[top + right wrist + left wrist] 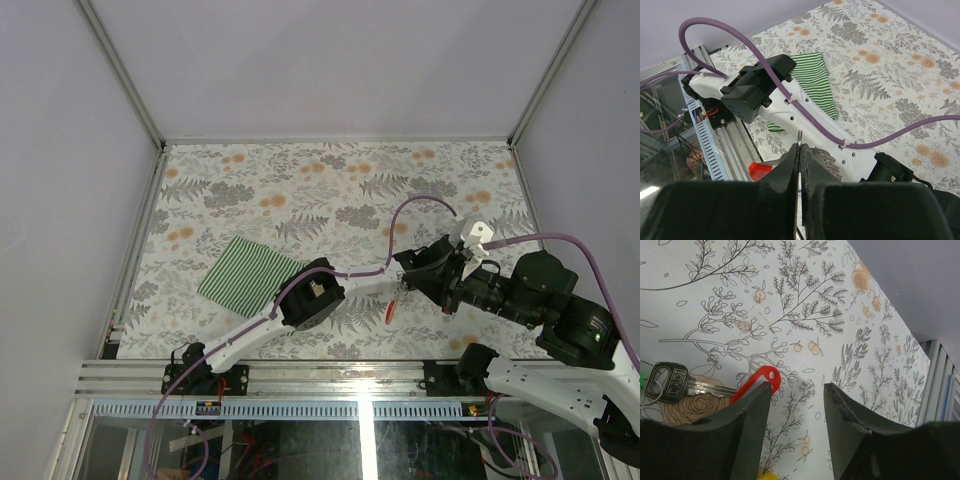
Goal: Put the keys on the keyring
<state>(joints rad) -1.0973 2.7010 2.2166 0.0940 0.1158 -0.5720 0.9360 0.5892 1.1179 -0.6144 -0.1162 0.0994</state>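
My right gripper is shut on the keyring, a thin metal loop seen edge-on above the fingertips. Its red tag shows to the left, and toothed key blades to the right. In the left wrist view, my left gripper is open and empty over the floral table. The red tag lies partly hidden behind the left finger. A silver key with a dark head lies to its left, a green piece sits at the frame edge, and a yellow piece sits at the bottom. From above, both grippers meet by the red tag.
A green striped cloth lies on the table's left side and also shows in the right wrist view. The left arm's white forearm and purple cable cross in front of the right gripper. A metal rail runs along the near edge.
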